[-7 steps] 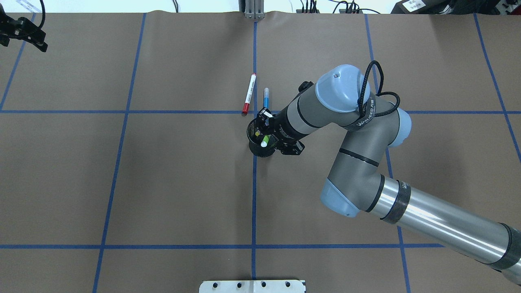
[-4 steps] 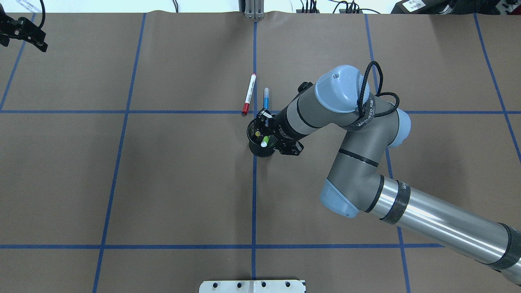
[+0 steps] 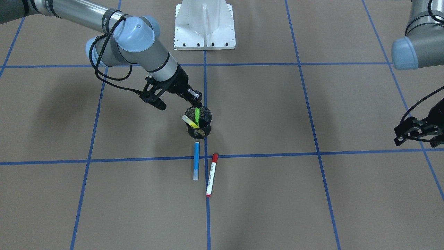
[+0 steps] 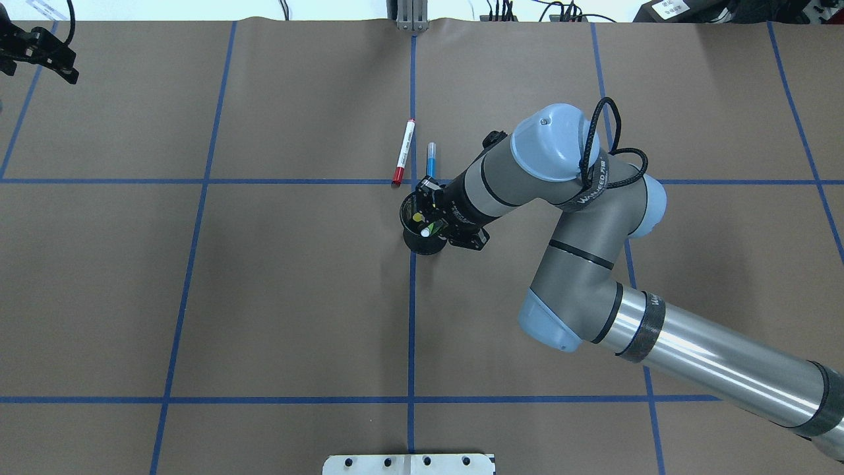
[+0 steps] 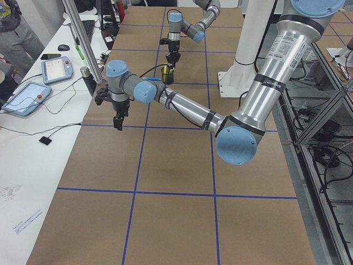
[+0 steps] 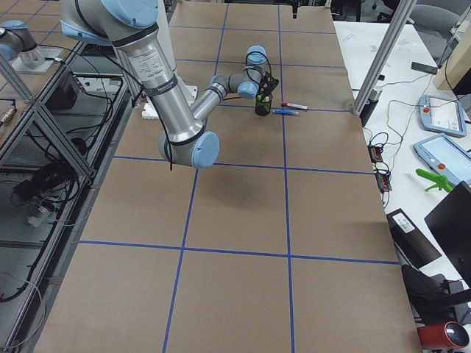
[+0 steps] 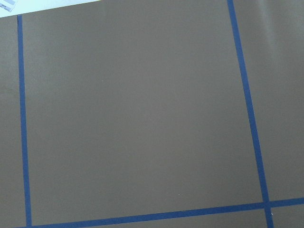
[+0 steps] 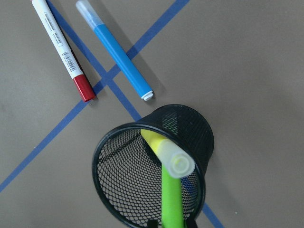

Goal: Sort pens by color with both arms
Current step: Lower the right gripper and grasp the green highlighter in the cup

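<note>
The green highlighter stood in the black mesh cup beside the yellow highlighter, its top clamped in the right tool. The blue highlighter and red-capped marker lay near the cup on the tabletop. The left tool hung well away (spread wide).

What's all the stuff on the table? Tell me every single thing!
black mesh cup: one, black, mid-table on the centre tape line.
green highlighter: one, green, upright in the cup.
yellow highlighter: one, yellow with a pale cap, leaning in the cup.
blue highlighter: one, blue with a pale cap, flat beside the cup.
white-barrelled, red-capped marker: one, flat next to the blue one, not touching.
brown paper table cover: one, brown with blue tape lines.
white base pedestal: one, white, at the robot's edge.
right gripper: black, over the cup, closed on the green highlighter.
left gripper: black, far from the pens; wide open.
</note>
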Robot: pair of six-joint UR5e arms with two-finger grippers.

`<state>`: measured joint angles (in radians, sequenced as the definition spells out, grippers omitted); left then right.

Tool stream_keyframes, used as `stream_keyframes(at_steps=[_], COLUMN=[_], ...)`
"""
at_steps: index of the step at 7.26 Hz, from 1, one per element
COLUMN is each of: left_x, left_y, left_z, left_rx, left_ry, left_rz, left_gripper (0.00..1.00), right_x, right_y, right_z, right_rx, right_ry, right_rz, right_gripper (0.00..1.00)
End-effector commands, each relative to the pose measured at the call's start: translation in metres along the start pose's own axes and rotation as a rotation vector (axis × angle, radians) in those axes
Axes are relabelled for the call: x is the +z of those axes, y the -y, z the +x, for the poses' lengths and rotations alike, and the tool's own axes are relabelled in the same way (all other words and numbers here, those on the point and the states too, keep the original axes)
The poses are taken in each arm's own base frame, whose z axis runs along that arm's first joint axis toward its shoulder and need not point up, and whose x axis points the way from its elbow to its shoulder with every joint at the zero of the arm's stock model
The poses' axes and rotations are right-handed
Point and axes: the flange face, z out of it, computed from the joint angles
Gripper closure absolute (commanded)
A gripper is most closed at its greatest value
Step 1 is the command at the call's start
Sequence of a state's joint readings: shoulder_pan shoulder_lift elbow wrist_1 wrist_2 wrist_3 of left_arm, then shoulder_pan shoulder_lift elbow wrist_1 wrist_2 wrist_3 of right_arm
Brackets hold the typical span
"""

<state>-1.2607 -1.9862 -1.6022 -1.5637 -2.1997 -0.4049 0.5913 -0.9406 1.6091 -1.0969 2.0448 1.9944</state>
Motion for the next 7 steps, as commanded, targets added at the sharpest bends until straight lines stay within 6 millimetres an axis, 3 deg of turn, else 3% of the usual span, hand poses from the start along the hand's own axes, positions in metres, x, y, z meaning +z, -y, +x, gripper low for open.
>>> stream_keyframes(at_steps=[1,5,7], left_x=[-0.002,-0.012,-0.032], left_y=[0.001,-0.002,-0.002], left_z=[0.003,0.008,-0.007], left_rx=[-0.002,-0.009,-0.039], left_ry=[0.001,0.007,0.022], left_rz=[-0.003,-0.015,-0.042], left_gripper=[0.01,0.01,0.01], right_x=[-0.003,-0.046,-0.082], right_y=[-0.002,0.003,0.005], right_z=[-0.002,-0.019,-0.028], right_rx=[-0.004,0.025,0.091], right_ry=[0.007,0.062,0.083], right_rz=[-0.002,-0.014,-0.070], right_gripper=[0.86,0.86,0.86])
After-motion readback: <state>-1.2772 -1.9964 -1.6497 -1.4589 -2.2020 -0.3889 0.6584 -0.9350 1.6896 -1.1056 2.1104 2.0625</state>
